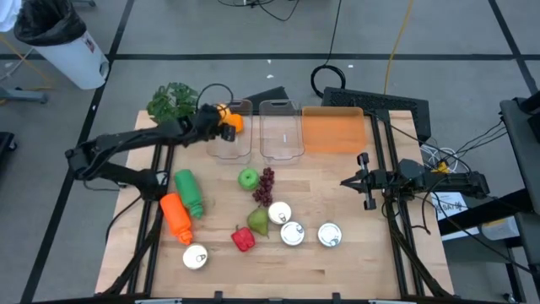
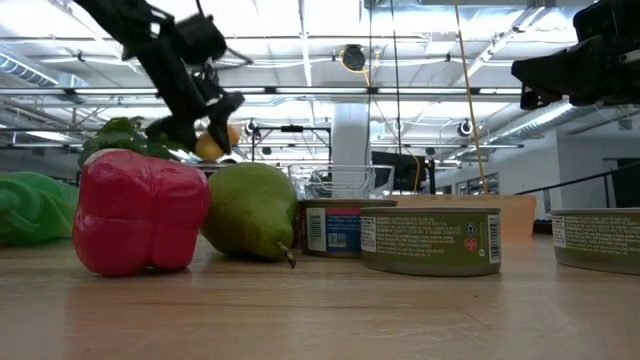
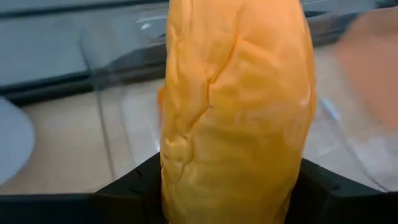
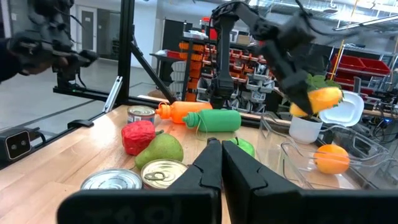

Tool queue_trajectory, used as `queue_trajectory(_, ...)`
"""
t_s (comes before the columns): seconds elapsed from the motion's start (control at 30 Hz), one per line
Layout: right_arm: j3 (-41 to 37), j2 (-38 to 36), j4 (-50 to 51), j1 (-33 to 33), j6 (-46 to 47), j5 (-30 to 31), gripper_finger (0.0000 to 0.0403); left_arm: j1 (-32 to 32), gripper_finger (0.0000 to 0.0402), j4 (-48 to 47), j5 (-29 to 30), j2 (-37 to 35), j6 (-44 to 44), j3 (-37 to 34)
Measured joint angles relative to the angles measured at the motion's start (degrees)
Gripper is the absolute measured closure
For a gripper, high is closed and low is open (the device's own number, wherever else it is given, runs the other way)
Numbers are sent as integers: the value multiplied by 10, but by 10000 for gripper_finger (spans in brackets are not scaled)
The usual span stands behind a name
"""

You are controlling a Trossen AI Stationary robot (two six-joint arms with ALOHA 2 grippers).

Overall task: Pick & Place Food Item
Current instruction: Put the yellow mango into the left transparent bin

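**Orange food item held over the clear bins**

While clamped between the fingers of the left gripper (image 1: pixel 226 123), hangs the orange food item (image 1: pixel 231 121) in the upper left-centre of the high view, just above the left clear bin (image 1: pixel 229 143) at the back of the table (image 1: pixel 337 262). Fills the middle of the left wrist view (image 3: pixel 236 112), wrinkled and upright, with a dark finger (image 3: pixel 134 186) pressed against each flank and the clear bin walls behind. Shows in the low view as a small yellow-orange lump (image 2: pixel 212 145) in the upper left, raised well clear of the tabletop, gripped from above (image 2: pixel 205 135).

Beside that bin, toward the centre, a second clear bin (image 1: pixel 281 131); further right, an orange tray (image 1: pixel 333 131).

At the right edge of the table, mid-height in the high view, waits the right gripper (image 1: pixel 364 181), fingers pressed together and holding nothing, well apart from the item; seen shut at the bottom centre of the right wrist view (image 4: pixel 221 165).

Across the middle and lower table: a green apple (image 1: pixel 247 178), purple grapes (image 1: pixel 266 186), a pear (image 1: pixel 258 220), a red pepper (image 1: pixel 243 239), three cans (image 1: pixel 293 234) near the centre, a fourth can (image 1: pixel 195 257) at lower left, a green bottle (image 1: pixel 189 192) and an orange bottle (image 1: pixel 176 217) side by side, and leafy greens (image 1: pixel 171 101) at the upper left corner.
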State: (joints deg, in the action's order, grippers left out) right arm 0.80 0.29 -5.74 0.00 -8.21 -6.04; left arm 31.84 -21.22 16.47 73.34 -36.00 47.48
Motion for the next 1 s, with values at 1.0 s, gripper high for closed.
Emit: queue_trajectory(1.0,0,0,0,0,0,0,403,24,167,20,53,103,-44,0)
